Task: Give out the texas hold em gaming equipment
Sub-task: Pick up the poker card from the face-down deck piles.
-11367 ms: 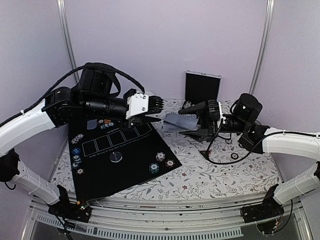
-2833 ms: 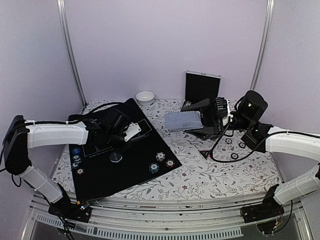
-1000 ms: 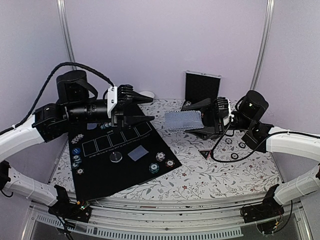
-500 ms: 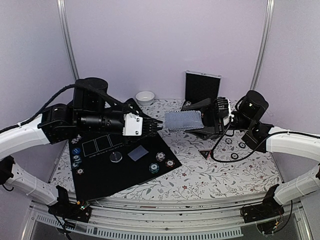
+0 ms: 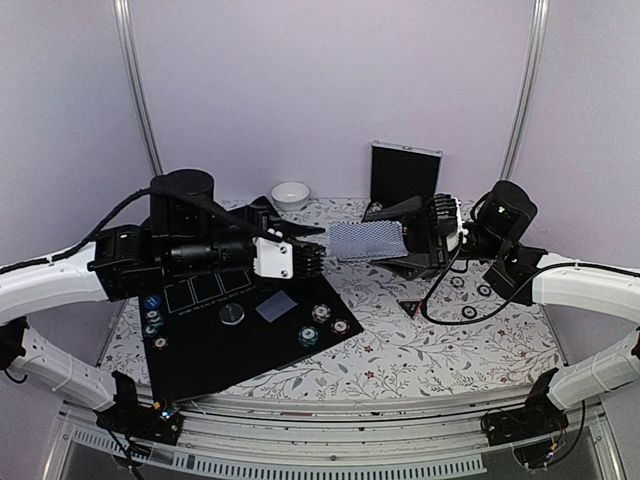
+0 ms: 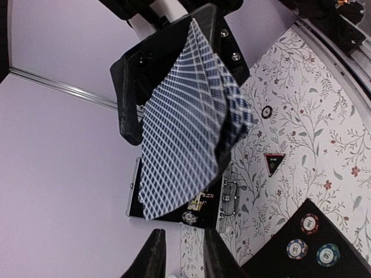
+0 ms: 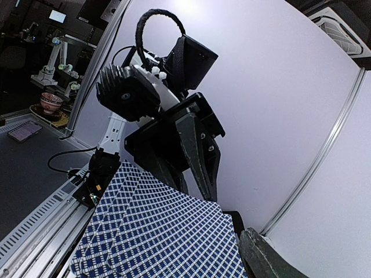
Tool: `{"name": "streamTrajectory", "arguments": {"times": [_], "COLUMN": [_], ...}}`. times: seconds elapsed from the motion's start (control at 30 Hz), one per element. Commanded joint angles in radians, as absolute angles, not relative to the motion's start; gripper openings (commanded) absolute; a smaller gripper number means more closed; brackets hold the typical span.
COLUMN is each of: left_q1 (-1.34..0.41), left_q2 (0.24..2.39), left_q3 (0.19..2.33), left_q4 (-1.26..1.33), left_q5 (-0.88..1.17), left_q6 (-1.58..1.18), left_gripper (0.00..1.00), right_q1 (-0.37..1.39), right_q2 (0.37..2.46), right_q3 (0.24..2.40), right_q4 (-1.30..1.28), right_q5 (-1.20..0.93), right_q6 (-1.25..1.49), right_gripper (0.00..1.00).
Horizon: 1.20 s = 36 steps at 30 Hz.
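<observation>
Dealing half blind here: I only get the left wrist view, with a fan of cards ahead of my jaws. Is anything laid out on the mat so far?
Observer: Yes. One card lies back up on the black mat, clear of everything else.
Operator: Is the button out?
Observer: A round grey button sits on the mat, just left of that card.
Operator: What's along the mat's left edge?
Observer: A column of chips, lined up near that edge.
</observation>
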State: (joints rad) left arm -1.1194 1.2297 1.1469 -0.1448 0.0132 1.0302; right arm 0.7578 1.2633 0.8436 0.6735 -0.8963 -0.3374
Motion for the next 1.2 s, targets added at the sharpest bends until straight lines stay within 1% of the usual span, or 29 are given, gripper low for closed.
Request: {"name": "streamTrajectory", "arguments": {"times": [0.0,0.13,0.27,0.4,0.5,1.03,1.17], "left_q1": [-1.13,-1.13,-1.129,-1.129,-1.128,-1.129,-1.129], "left_q2": [1.197,1.198,1.213,1.237,1.236,1.244,1.244], "left_q3": [1.139,1.144,1.16,1.184,1.184,1.203,1.211], "left_q4": [-0.065,-0.07,-0.086,-0.145,-0.121,-0.098,-0.095], "left_q5": [0.008,0.021,0.059,0.042,0.051,0.121,0.136], "left_q6": [1.056,1.064,1.054,1.053,1.058,1.059,1.058], "left_gripper": [0.25,0.26,0.31,0.32,0.32,0.23,0.22], "right_q1": [0.753,0.753,0.752,0.752,0.753,0.752,0.752], "right_q2": [1.243,1.24,1.241,1.241,1.241,1.241,1.241], "right_q3": [0.857,0.854,0.855,0.854,0.854,0.851,0.852], "right_q4": [0.692,0.691,0.69,0.69,0.69,0.69,0.69], "right_q5": [-0.902,-0.902,-0.902,-0.904,-0.905,-0.904,-0.904], "right_q6": [-0.337,-0.337,-0.337,-0.337,-0.337,-0.337,-0.338], "right_gripper": [0.59,0.59,0.6,0.6,0.59,0.59,0.59]}}
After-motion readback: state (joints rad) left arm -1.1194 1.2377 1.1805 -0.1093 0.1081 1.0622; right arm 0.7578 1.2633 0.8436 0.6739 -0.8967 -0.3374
